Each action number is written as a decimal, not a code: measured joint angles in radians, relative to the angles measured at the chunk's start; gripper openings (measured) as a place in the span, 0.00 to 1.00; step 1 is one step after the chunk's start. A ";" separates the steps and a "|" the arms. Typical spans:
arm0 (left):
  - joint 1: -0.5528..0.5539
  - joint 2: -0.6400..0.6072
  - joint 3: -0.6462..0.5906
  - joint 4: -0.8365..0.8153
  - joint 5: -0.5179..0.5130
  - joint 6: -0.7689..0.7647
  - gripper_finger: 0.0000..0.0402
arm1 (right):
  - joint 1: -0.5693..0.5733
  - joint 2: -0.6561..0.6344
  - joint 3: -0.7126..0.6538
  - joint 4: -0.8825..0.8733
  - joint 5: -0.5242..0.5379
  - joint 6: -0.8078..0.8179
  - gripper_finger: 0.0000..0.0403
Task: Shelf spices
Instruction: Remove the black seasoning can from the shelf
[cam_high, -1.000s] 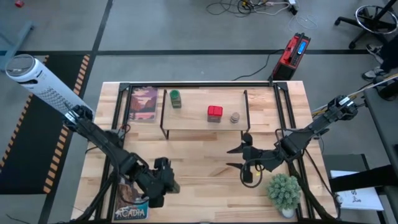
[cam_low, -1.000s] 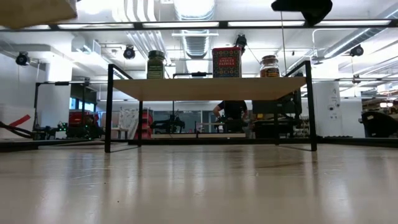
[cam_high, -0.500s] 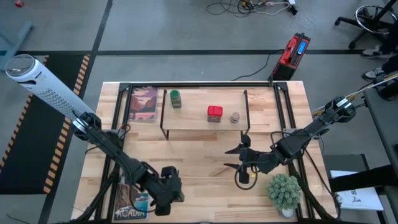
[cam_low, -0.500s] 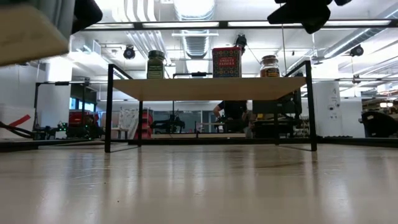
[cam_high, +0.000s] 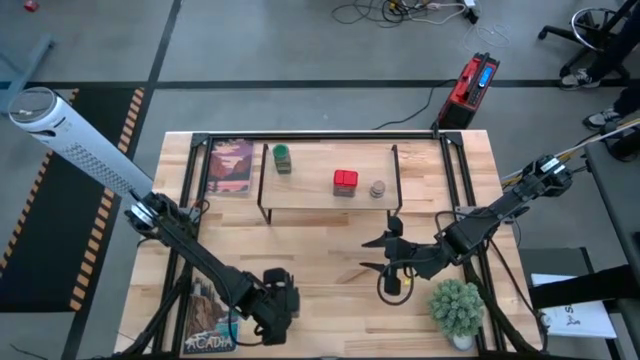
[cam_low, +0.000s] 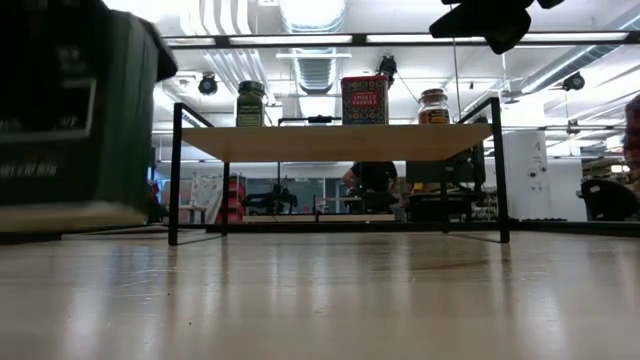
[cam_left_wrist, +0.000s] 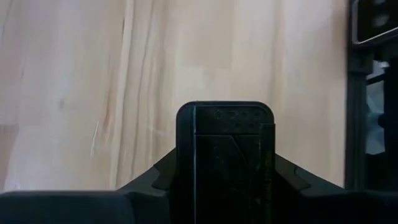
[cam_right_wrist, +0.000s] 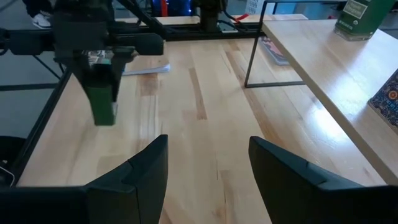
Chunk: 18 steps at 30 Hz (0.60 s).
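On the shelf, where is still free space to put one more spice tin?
The shelf is bare between the green-lidded jar and the red tin, along its front edge too. Its right end is crowded: the red tin and the small round jar stand close together.

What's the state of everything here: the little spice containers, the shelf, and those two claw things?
Green-lidded jar: upright on the shelf.
Red tin: upright on the shelf.
Small round jar: upright on the shelf.
Dark olive tin: gripped, held above the table.
Shelf: standing, three spices on it.
Left gripper: shut on the olive tin.
Right gripper: open, empty.
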 joint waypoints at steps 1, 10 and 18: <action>0.000 0.000 -0.006 -0.001 -0.001 -0.012 0.32 | 0.000 0.000 0.000 0.000 0.000 0.000 0.49; 0.000 0.000 -0.045 0.003 -0.006 -0.045 0.32 | 0.000 0.000 0.000 0.000 0.000 -0.008 0.49; -0.005 0.000 -0.060 0.006 0.004 -0.023 0.37 | 0.000 0.000 0.000 0.000 -0.002 -0.008 0.49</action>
